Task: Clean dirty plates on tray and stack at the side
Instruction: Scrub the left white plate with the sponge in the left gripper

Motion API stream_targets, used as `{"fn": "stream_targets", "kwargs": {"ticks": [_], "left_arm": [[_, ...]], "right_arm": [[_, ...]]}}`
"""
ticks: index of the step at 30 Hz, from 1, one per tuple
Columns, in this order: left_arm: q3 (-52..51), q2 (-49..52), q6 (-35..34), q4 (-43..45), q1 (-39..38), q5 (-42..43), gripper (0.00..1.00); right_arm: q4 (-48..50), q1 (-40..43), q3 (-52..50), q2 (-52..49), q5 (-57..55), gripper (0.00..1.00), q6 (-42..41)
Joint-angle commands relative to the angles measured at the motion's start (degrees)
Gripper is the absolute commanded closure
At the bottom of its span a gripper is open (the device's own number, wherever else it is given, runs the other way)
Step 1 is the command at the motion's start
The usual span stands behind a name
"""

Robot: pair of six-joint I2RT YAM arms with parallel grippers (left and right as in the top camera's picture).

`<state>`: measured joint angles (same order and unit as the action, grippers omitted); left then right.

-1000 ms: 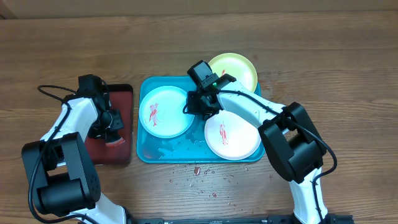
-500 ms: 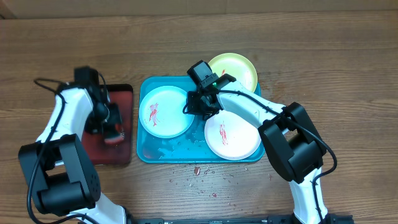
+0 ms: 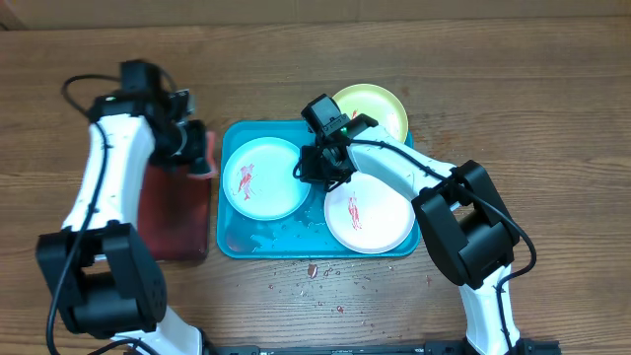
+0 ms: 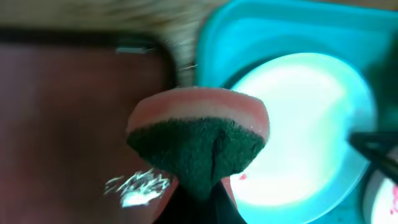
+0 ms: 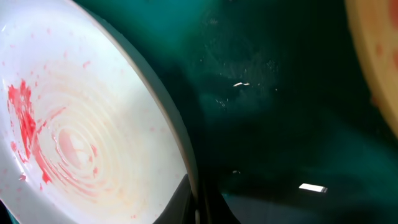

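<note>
we see a turquoise tray (image 3: 237, 240), red-smeared pale blue plate (image 3: 264, 182) inside left, red-smeared cream plate (image 3: 375, 219) inside right, lime green plate (image 3: 377, 108) overlapping far rim

turquoise tray (image 3: 233, 235), red-smeared pale plates (image 3: 271, 182)

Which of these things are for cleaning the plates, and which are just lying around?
For the job:
pale blue plate
cream plate
lime green plate
turquoise tray
sponge
dark red tray

Just lying about:
red crumbs on the table
</note>
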<state>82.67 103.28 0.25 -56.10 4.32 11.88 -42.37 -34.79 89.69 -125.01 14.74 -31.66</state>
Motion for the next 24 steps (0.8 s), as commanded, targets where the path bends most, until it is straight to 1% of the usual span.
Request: {"fn": "stream_targets", "kwargs": {"ticks": [1,3,6,8,11,17,22,24], "left_arm": [[-1.57,0.57,1.44,2.12,-3.85,2.10,0.96],[-2.56,0.57,0.81,4.48,-5.81,1.44,0.96],[-4.85,0.59,-2.08,8.20,-8.00,-3.87,0.96],[-6.40,0.59,-3.34,10.23,-8.66,-6.58,0.96],[-8.98,0.59,-3.65,13.73,-8.90,-8.04,0.96],[-12.11,0.59,-4.59,17.49,-8.90,-7.43,0.96],[-16.04,0.59,-4.57,20.59,-9.14,-3.17,0.96],[-17.94,0.59,-4.59,22.36,-9.57,-2.86,0.96]], "right_arm": [[-1.31,0.37,-0.46,-2.67,-0.94,0.96,0.59],[-1.49,0.37,-0.46,-2.67,-0.94,0.96,0.59],[-1.51,0.37,-0.48,-2.67,-0.94,0.96,0.59],[-1.53,0.37,-0.48,-2.67,-0.94,0.96,0.59],[-1.53,0.37,-0.48,-2.67,-0.94,0.96,0.57],[-1.42,0.37,-0.48,-2.67,-0.96,0.96,0.57],[-1.42,0.37,-0.48,-2.67,-0.98,0.96,0.57],[-1.40,0.37,-0.46,-2.67,-0.98,0.96,0.57]]}}
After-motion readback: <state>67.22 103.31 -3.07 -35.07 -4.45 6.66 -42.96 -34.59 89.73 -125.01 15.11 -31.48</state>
